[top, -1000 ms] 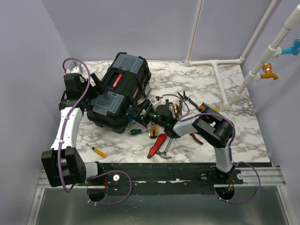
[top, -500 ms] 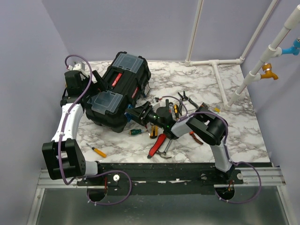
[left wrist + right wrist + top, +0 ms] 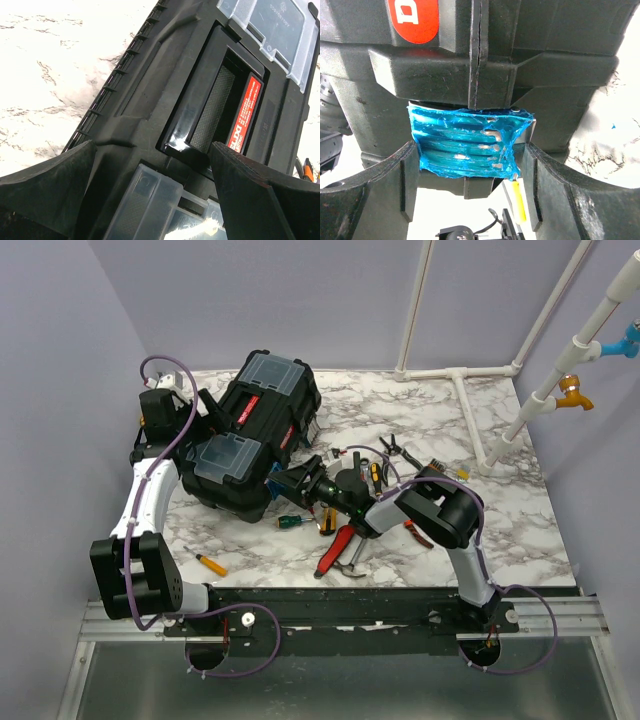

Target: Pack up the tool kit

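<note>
The black toolbox (image 3: 262, 425) lies closed at the back left, with a red-labelled lid handle (image 3: 243, 119) and grey translucent lid compartments (image 3: 272, 27). My left gripper (image 3: 212, 412) is open above the lid, its fingers straddling the handle end and the near compartment (image 3: 150, 202); it also shows in the left wrist view (image 3: 152, 150). My right gripper (image 3: 288, 481) is closed on a latch at the box's front wall. In the right wrist view (image 3: 471, 150) its fingers sit on either side of a teal latch (image 3: 467, 140). Loose tools lie to the right of the box.
A green-handled screwdriver (image 3: 290, 522), red pliers (image 3: 335, 550), an orange-handled tool (image 3: 327, 520) and black pliers (image 3: 395, 448) lie around the right arm. A small yellow screwdriver (image 3: 210, 563) lies at front left. White pipes (image 3: 470, 420) cross the back right.
My right gripper has closed on the teal latch. The left wrist has shifted slightly over the lid.
</note>
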You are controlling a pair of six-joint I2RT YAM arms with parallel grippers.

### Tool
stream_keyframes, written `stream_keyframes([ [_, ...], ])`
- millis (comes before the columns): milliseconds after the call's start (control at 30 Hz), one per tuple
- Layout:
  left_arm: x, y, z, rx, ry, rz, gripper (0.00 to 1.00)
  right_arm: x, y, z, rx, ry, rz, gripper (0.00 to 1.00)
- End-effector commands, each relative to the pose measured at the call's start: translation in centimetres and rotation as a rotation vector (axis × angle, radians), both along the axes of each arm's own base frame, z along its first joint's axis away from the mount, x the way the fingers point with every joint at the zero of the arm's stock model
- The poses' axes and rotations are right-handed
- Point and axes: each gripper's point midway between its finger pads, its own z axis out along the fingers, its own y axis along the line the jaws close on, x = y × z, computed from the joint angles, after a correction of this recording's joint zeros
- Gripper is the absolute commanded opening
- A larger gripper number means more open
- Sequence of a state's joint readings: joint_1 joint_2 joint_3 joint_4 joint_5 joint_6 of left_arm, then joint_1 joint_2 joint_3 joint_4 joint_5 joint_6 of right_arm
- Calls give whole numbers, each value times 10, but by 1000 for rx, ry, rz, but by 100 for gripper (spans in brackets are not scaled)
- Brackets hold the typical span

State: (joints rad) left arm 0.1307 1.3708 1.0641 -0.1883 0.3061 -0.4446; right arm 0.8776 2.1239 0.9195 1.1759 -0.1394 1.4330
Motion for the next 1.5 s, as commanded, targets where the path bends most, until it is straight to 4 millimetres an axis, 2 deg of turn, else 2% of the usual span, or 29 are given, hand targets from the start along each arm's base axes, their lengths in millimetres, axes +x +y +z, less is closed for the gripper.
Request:
stream_keyframes([
  [0,-28,-14,-60,-19,246,-41,98,3,1,20,-61,-97,1,31],
  [300,-26,-12,-69,-9,270,-42,98,17,7,14,-227,-108,-18,28],
  [467,-24,-11,-75,-5,285,-43,98,26,3,9,-342,-99,-50,26],
  [767,-21,-9,-84,6,308,-42,98,35,-16,-9,-437,-27,-151,14],
  [967,-21,-7,-88,17,321,-35,98,44,-35,-21,-586,-13,-216,12],
  [1067,-21,-6,-88,21,321,-32,98,45,-44,-20,-612,-11,-246,12],
  [1100,-21,-6,-88,21,321,-32,98,44,-45,-19,-609,-13,-240,18],
  [1133,-22,-6,-88,20,323,-33,98,43,-44,-15,-604,-21,-226,31],
  [1200,-22,-6,-86,22,317,-32,98,38,-42,-8,-572,-35,-190,80],
  [1233,-22,-5,-84,26,312,-29,98,35,-42,-5,-542,-41,-175,98],
  [1333,-24,-5,-77,29,290,-26,98,27,-38,9,-397,-79,-90,100],
  [1467,-25,-4,-68,38,254,-15,99,16,-34,17,-267,-131,-1,100],
])
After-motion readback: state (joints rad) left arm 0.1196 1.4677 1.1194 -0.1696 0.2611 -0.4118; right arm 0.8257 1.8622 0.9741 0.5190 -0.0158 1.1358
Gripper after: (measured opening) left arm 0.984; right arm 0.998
